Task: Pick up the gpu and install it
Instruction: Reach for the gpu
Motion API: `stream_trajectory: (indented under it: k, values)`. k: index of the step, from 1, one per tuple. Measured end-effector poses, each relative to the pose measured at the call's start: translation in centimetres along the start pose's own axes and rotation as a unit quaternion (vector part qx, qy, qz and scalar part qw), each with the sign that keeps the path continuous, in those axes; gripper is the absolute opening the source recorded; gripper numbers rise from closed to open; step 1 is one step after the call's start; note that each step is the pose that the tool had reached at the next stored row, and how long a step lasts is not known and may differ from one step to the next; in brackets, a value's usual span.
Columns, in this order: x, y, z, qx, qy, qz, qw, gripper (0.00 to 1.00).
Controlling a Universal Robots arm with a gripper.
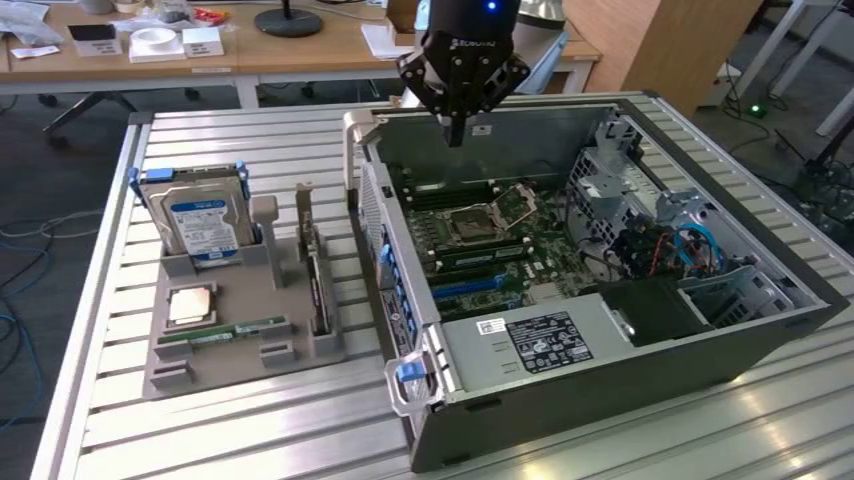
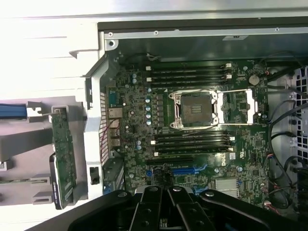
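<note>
Shows the hand (image 1: 455,128) pinched fully shut and empty, upper middle of the exterior view, over the rear edge of the open computer case (image 1: 601,390). Finds the gpu (image 1: 318,285) standing on edge in the grey holder (image 1: 227,358) on the slatted worktop (image 1: 240,430), left of centre, just beside the case, apart from the hand.

I see the tool (image 1: 458,130), fingers together, above the open computer case (image 1: 601,390) near the tabletop's (image 1: 200,440) far edge. The gpu (image 1: 319,285) stands on edge in the grey holder (image 1: 227,365).
</note>
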State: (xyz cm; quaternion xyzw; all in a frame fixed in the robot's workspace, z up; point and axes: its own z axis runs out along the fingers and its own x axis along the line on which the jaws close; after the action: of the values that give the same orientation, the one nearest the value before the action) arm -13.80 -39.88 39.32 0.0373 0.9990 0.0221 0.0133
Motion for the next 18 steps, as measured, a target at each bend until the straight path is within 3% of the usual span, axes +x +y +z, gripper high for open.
stream_trajectory:
  k: [18]
  values:
    - [3.6,-0.27,-0.08,-0.0003,-0.0048,0.000,1.0000,0.11]
